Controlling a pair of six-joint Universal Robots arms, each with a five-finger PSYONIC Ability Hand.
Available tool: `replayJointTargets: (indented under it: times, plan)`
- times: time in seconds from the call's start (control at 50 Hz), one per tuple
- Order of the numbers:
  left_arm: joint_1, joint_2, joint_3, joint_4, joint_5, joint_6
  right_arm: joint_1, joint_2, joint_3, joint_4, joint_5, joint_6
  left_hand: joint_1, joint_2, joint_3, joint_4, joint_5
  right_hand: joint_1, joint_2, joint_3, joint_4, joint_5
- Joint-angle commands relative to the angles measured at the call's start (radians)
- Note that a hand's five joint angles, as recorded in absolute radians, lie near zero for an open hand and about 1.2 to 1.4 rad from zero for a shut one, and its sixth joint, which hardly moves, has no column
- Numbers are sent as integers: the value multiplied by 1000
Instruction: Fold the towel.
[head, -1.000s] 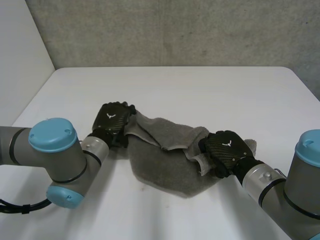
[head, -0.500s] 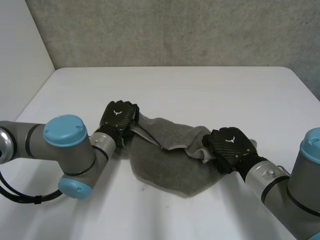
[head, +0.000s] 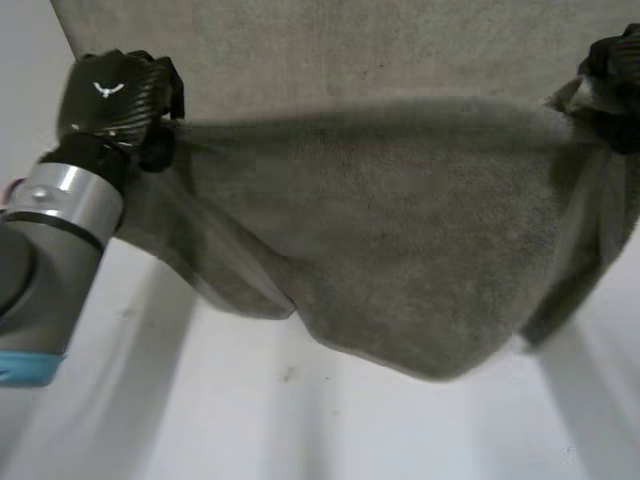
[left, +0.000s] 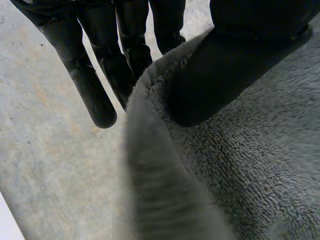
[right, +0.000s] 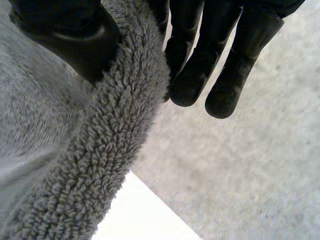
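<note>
okay, the grey terry towel (head: 400, 260) hangs spread above the white table (head: 300, 430), my left hand (head: 108, 98) pinching one top corner, my right hand (head: 618, 70) the other. spreading step, i reckon; next i lower it flat, then fold.

The black right hand (head: 618, 60) is cut off by the head view's edge; the grey terry towel (head: 400, 250) hides the white counter's (head: 300, 430) far part.
</note>
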Motion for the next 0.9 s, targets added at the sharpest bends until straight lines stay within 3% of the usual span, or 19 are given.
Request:
replayJointTargets:
  times: [0.02,0.06,0.14,0.16,0.22,0.28,0.32,0.34,0.42,0.46,0.54,0.66,0.7,0.72,0.76,0.82,0.86,0.9]
  plan:
    - [6,-32,19,-259,64,4,-57,194,-148,358,-107,-238,210,180,181,179,201,63,74,63,58,56]
    - [9,-144,63,-342,86,5,-44,234,-172,403,-95,-302,210,180,181,179,201,63,74,63,58,56]
    - [15,-239,131,-383,84,19,34,373,-261,458,-38,-375,210,180,181,179,201,63,74,63,58,56]
    - [20,-288,170,-386,86,40,34,374,-262,458,-38,-375,210,180,181,179,201,63,74,63,58,56]
    - [20,-357,272,-374,87,97,124,518,-457,420,68,-375,210,180,181,179,201,63,74,63,58,56]
    - [20,-411,423,-329,86,166,149,561,-550,386,93,-372,210,180,181,179,201,63,74,63,58,56]
    - [18,-422,511,-285,84,189,180,625,-747,257,108,-358,210,180,181,179,201,63,74,63,58,56]
    - [18,-425,593,-232,80,197,180,626,-748,256,108,-358,210,180,181,179,201,63,74,63,58,56]
    - [18,-408,712,-84,46,180,189,629,-894,-51,114,-215,210,180,181,179,201,63,74,63,58,56]
    - [21,-361,743,61,11,159,184,612,-886,-154,115,-131,210,180,181,179,201,63,74,63,58,56]
    - [26,-328,729,147,-2,128,172,523,-793,-299,109,92,210,180,181,179,201,63,74,63,58,56]
    - [30,-307,512,59,7,71,166,497,-627,-211,62,160,210,180,181,179,201,63,74,63,58,56]
    - [33,-305,435,33,9,66,163,500,-518,-101,-25,110,210,180,181,179,201,63,74,63,58,56]
    - [41,-305,348,13,10,63,163,500,-518,-100,-26,110,210,180,181,179,201,63,74,63,58,56]
    - [53,-305,255,0,15,62,164,521,-402,-12,-100,-8,210,180,181,179,201,63,74,63,58,56]
    - [69,-313,78,3,17,62,164,543,-335,13,-124,-88,210,180,181,179,201,63,74,63,58,56]
    - [70,-320,4,11,18,63,163,602,-222,49,-124,-268,210,180,181,179,201,63,74,63,58,56]
    - [70,-330,-61,20,23,63,161,628,-175,55,-118,-357,210,180,181,179,201,63,74,63,58,56]
